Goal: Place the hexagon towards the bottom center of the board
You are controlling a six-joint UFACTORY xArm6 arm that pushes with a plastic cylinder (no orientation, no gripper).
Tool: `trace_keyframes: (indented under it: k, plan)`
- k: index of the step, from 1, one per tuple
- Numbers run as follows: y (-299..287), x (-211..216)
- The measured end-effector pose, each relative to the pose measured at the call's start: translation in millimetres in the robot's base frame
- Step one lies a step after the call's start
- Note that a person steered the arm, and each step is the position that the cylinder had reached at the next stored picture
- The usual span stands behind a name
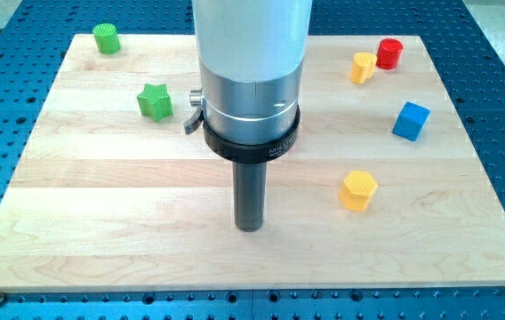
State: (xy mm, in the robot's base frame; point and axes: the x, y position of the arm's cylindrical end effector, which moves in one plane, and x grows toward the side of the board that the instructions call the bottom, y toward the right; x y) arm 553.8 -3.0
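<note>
tip (249, 228) down on board (101, 187), bottom centre, touching nothing | yellow hexagon (358, 190) to view's right, apart | no fingers, rod only | needs leftward push

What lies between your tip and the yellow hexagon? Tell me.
Nothing: in the camera view only bare board separates my tip from the yellow hexagon, which sits to the tip's right.

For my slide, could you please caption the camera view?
My tip rests on the wooden board, apart from the yellow hexagon to the view's right.
</note>
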Motion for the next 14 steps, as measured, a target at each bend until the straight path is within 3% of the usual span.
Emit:
trace_keyframes:
  k: [2, 3, 14]
  plan:
    - [11, 5]
    - [57, 13]
    - [56, 13]
